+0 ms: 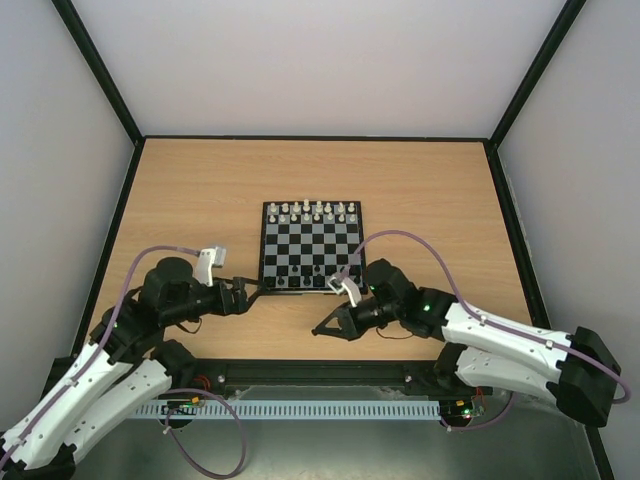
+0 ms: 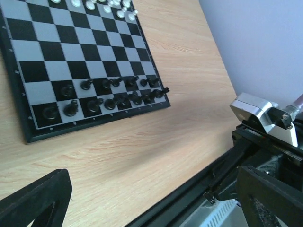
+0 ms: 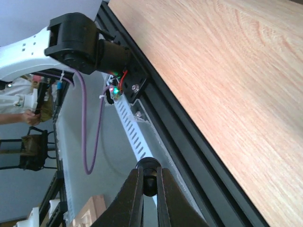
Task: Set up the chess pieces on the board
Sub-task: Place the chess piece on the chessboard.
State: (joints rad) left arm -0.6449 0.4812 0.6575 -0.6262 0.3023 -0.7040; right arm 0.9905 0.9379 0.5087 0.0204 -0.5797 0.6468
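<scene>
The board (image 1: 312, 245) lies mid-table, with white pieces (image 1: 318, 210) along its far rows and black pieces (image 1: 300, 280) along its near rows. In the left wrist view the board (image 2: 28, 137) shows two near rows of black pieces (image 2: 110, 94) and white ones (image 2: 120, 7) at the top. My left gripper (image 1: 248, 288) is by the board's near-left corner; its fingers (image 2: 38, 198) stand wide open and empty. My right gripper (image 1: 322, 330) hovers near the table's front edge, below the board, shut on a small black chess piece (image 3: 149, 175).
A black rail (image 1: 320, 368) runs along the table's front edge, with a white slotted cable duct (image 1: 300, 410) below it. Black-framed pale walls (image 1: 120, 110) close in the table on the left, right and back. Purple cables (image 1: 400, 240) loop above both arms.
</scene>
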